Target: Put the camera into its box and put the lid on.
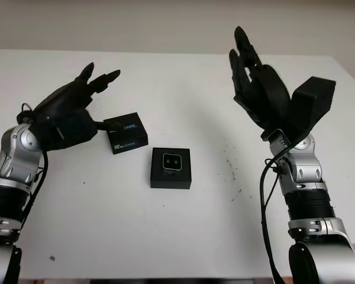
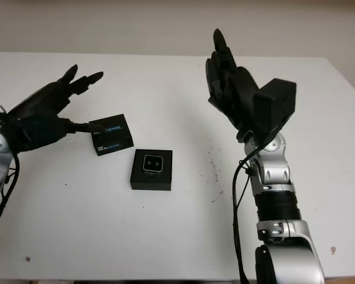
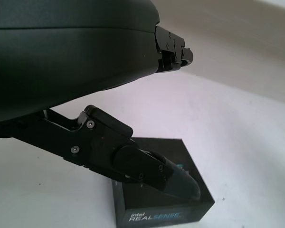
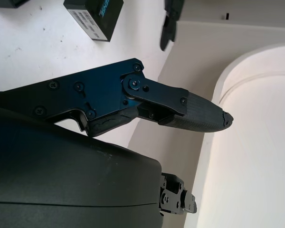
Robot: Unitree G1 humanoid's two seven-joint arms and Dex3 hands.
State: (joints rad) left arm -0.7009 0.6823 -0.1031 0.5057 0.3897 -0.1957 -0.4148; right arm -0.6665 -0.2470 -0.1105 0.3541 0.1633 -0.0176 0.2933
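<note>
Camera seated in box; lid not yet fitted.
The camera (image 1: 171, 161) sits in the open box (image 1: 171, 168) at table (image 1: 183, 236) centre. The lid (image 1: 126, 132) lies just beside it, under the empty, uncurled left hand (image 1: 71, 106). The right hand (image 1: 257, 83) is raised, empty. Risk: an off-centre grasp may tilt the lid, or nudge the box.

table (image 1: 183, 236): smooth matt white | lid (image 1: 126, 132): matt black card
</note>
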